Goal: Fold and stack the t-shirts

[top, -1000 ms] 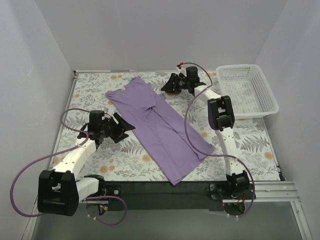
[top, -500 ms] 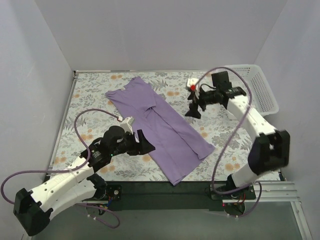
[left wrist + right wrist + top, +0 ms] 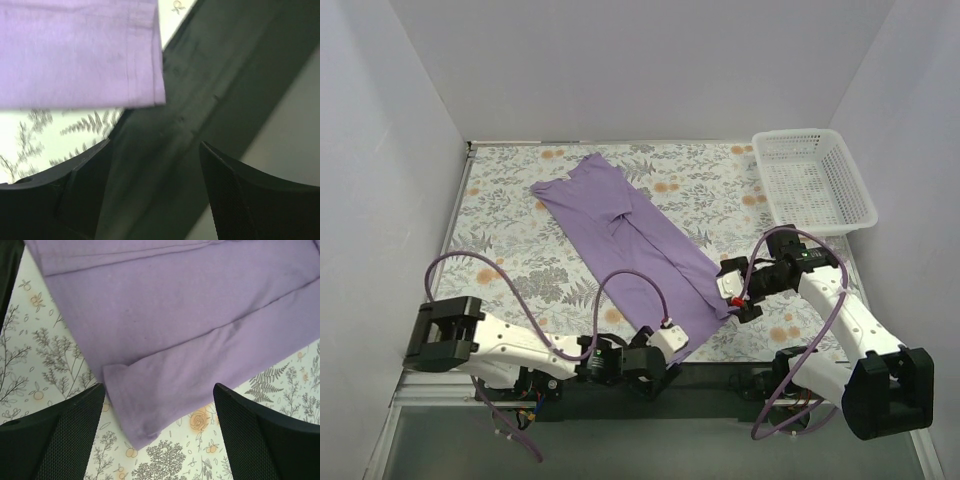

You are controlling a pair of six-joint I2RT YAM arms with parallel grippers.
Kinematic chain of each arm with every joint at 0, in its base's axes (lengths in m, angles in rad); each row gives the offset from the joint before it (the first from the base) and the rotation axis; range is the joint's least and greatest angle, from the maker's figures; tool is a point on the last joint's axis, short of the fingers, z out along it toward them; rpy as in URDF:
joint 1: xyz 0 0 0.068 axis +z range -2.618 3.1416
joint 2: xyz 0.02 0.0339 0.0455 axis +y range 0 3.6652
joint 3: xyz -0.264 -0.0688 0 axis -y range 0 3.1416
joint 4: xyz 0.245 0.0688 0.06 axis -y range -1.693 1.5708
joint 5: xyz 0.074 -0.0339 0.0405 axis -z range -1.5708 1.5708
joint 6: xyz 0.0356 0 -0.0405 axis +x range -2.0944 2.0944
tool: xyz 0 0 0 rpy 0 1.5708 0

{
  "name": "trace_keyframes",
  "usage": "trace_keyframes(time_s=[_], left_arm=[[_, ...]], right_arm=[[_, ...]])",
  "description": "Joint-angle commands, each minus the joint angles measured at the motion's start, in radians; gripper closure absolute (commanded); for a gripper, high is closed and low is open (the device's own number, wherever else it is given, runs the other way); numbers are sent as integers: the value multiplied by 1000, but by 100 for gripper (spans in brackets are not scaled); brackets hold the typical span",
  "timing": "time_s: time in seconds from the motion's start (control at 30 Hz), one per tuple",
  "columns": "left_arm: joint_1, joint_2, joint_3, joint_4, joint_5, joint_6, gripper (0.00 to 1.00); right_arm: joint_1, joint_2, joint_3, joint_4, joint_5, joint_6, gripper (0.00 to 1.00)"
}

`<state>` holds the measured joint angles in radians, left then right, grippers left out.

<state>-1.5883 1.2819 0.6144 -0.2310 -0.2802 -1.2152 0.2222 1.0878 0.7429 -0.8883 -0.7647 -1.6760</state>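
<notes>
The flower-printed surface [image 3: 520, 250] fills the middle of the overhead view, with a dark strip [image 3: 720, 375] along its lower edge. The lavender t-shirt [image 3: 640, 250] lies flat on it as one long narrow band, its sides turned in. It runs on a slant from the upper left of centre down to the lower right of centre. Its hem end reaches almost to the dark strip.

A white mesh basket [image 3: 865, 195] sits in the upper right corner, well apart from the shirt.

The left arm [image 3: 510, 350] stretches low along the bottom of the frame. The right arm [image 3: 850, 320] bends in from the lower right.

The left gripper [image 3: 655, 365] sits at the lowest corner of the hem. Its own camera shows that corner of the shirt [image 3: 80, 55] in the upper left, with the gripper's [image 3: 155, 190] jaws apart over the dark strip and nothing between them.

The right gripper [image 3: 738, 300] is at the hem's other corner. In its wrist view the jaws of the gripper [image 3: 160, 440] are spread wide on either side of the shirt [image 3: 175, 330] corner, gripping nothing. I cannot tell whether either gripper touches the cloth.
</notes>
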Motion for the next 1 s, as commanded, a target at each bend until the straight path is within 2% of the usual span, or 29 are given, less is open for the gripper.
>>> trace_keyframes(time_s=[0.0,0.17,0.3,0.43,0.6,0.83,0.97], left_arm=[[-25,108,106,25,-217,108,32],[-35,180,150,45,-269,178,34],[-35,172,139,100,-226,224,35],[-35,201,131,142,-197,227,35],[-30,249,120,157,-249,204,36],[14,250,100,160,-284,195,42],[37,269,102,162,-254,203,50]], right_arm=[[-12,-34,-31,-69,33,-136,7],[-37,-43,-56,-100,62,-165,10],[-58,-40,-50,-104,33,-163,11],[-83,-17,-34,-115,-7,-151,12],[-106,12,-30,-127,-8,-148,14],[-139,35,-34,-136,-13,-157,16],[-155,50,-27,-139,-22,-157,16]])
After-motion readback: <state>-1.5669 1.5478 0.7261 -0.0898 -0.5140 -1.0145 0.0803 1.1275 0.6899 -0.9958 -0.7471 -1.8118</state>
